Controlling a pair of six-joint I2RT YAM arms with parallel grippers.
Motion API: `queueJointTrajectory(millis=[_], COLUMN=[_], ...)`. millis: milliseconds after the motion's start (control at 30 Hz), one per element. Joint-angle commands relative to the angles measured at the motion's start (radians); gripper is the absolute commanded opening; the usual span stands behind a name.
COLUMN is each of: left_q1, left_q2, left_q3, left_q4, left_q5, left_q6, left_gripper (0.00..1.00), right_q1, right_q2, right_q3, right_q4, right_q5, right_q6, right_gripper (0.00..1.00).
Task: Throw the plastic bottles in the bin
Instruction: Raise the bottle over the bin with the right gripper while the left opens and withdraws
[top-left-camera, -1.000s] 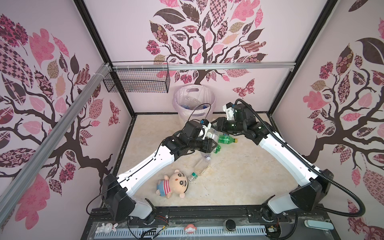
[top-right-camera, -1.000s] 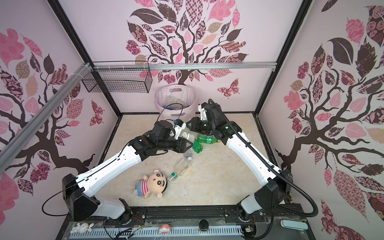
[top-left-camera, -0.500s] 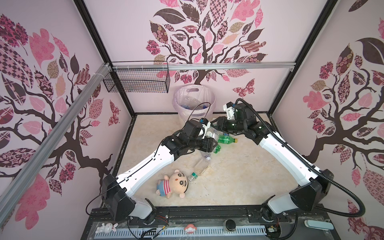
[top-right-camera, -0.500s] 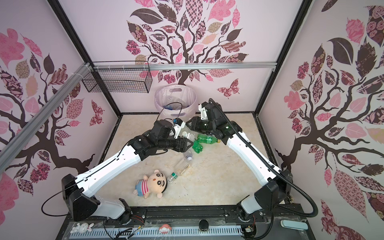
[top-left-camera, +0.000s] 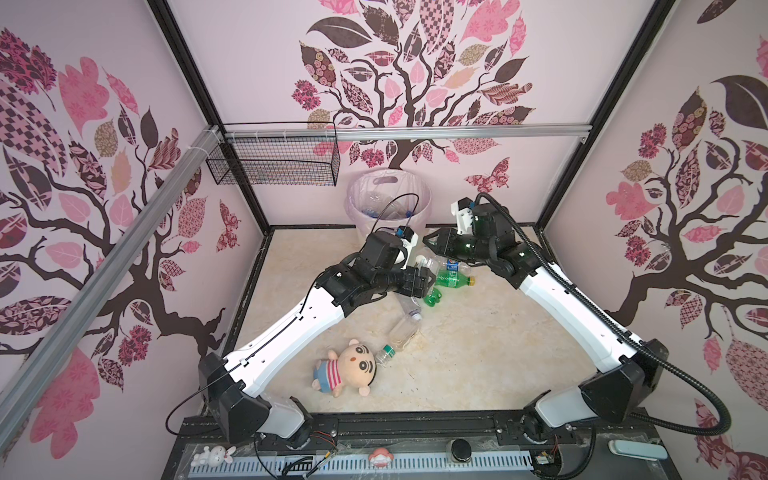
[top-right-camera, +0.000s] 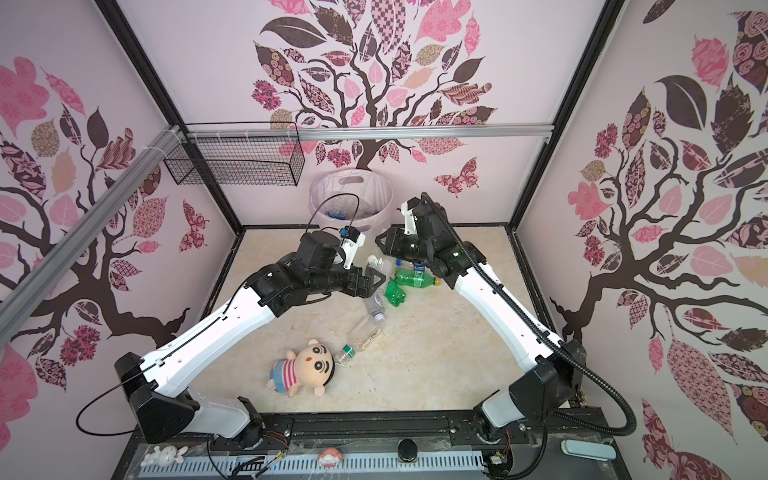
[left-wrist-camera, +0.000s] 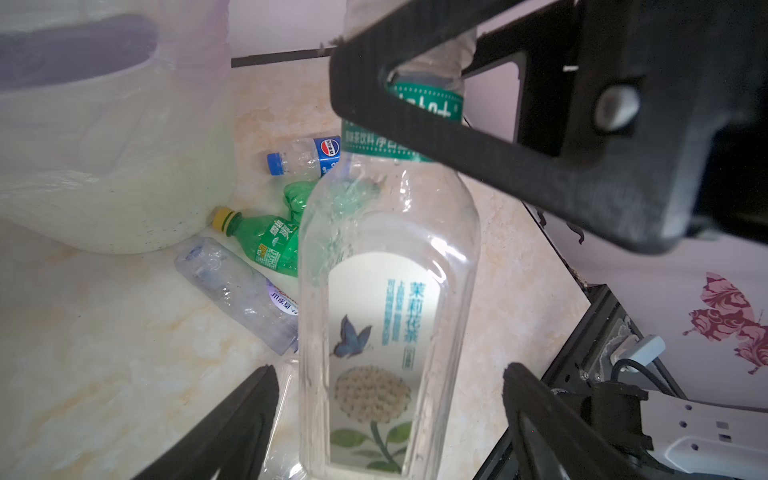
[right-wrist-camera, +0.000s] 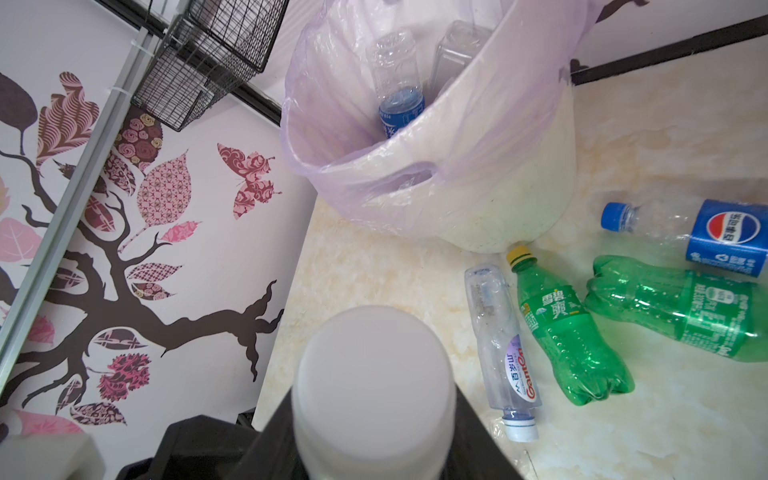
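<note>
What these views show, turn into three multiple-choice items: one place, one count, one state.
1. Where does the plush doll lie? A in the bin; B on the floor; C in the wire basket.
2. How many green bottles lie on the floor? A one; B two; C four.
3. The left gripper is: A open; B shut on the doll; C shut on a green bottle.
1 B: it lies on the floor near the front. 2 B: the right wrist view shows two. 3 A: its fingers stand clear of the clear bottle.
</note>
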Motion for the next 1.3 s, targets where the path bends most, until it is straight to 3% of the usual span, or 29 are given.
queueJointTrajectory(millis=[0,167,367,567,933,1267], left_q1=[0.005,0.006,0.015,0.015,0.018,0.038], left_q2=[-0.016,0.012,-0.001,0.021,0.068,0.095], left_q3=[0.086,0.194,0.26,0.321,0.396,0.461], left_q4=[-0.039,-0.112,-0.145,-0.147,-0.028,0.01], left_q5=[-0.05,-0.145,-0.278,-0.401,-0.453,-0.468], left_q6=[0.031,0.06,0.083,0.118,0.177,0.147], left_gripper=[0.91,0.97,0.97,0.97,0.97,0.97], right_q1=[-0.009,-0.011,-0.013,-0.012,-0.012,-0.012], right_q2=[-0.032,-0.01,0.048,0.062,0.136,0.238], right_q3=[0.049,0.096,0.179,0.143,0.107,0.345], right_q4=[0.085,0.176,0.286,0.54,0.967,0.962], right_q5=[0.075,0.184,0.283,0.336,0.343,0.322], right_q6=[-0.032,-0.074,-0.151,-0.238,-0.4,-0.519], right_gripper=[0.24,0.24,0.24,0.24,0.29,0.29])
